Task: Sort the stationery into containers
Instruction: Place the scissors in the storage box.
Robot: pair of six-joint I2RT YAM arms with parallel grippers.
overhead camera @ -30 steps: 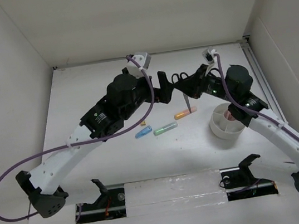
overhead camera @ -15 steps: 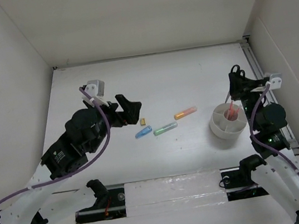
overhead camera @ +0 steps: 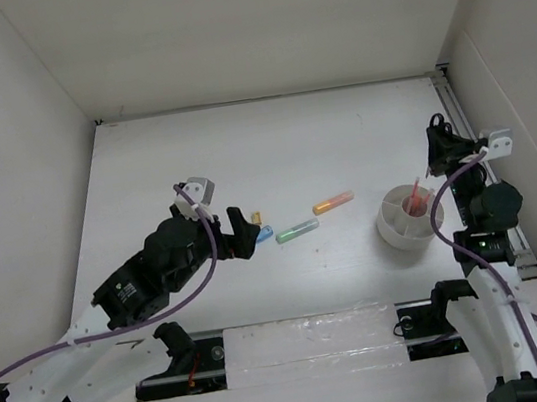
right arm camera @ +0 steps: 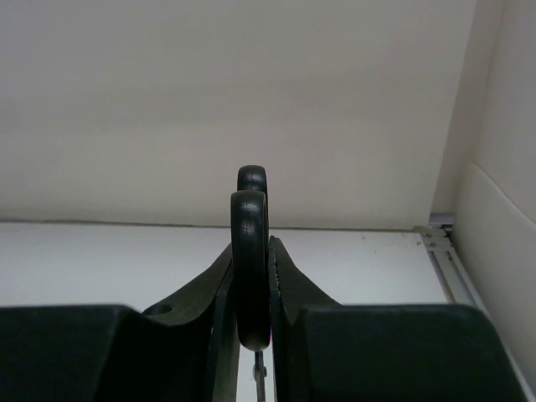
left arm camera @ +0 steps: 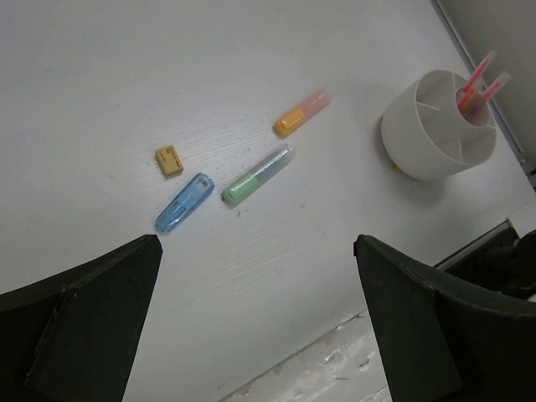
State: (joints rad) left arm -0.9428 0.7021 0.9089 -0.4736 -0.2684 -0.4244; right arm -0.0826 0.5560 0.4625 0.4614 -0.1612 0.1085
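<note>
From above, the left tool (overhead camera: pixel 243 233) hangs high over the white worktop (overhead camera: pixel 340 140), its jaws spread wide with nothing between them. It sits right at the stubby blue marker (overhead camera: pixel 265 233), partly covering it. A tiny yellow block (overhead camera: pixel 257 219) lies just beside that marker. A stubby green marker (overhead camera: pixel 296 229) and a stubby orange marker (overhead camera: pixel 333 202) lie further right, apart from each other. The round white plastic cup (overhead camera: pixel 394 231) stands near the right edge, with thin reddish pens (overhead camera: pixel 415 201) upright inside. Beyond the cup, the right tool (overhead camera: pixel 442 147) is raised and clamped on the small black-handled scissors (overhead camera: pixel 436 122).

The left wrist camera shows both dark fingers (left arm camera: pixel 84 318) far apart at the bottom corners. Between them lie the blue marker (left arm camera: pixel 184 203), green marker (left arm camera: pixel 257 176), orange marker (left arm camera: pixel 301 114) and yellow block (left arm camera: pixel 169 161). The divided cup (left arm camera: pixel 419 155) holds the pens (left arm camera: pixel 481 79) in a compartment on its far side.

The right wrist camera shows the right tool (right arm camera: pixel 251 322) pinching the scissors (right arm camera: pixel 249 251) by their handle loops, which stand upright above the worktop.
</note>
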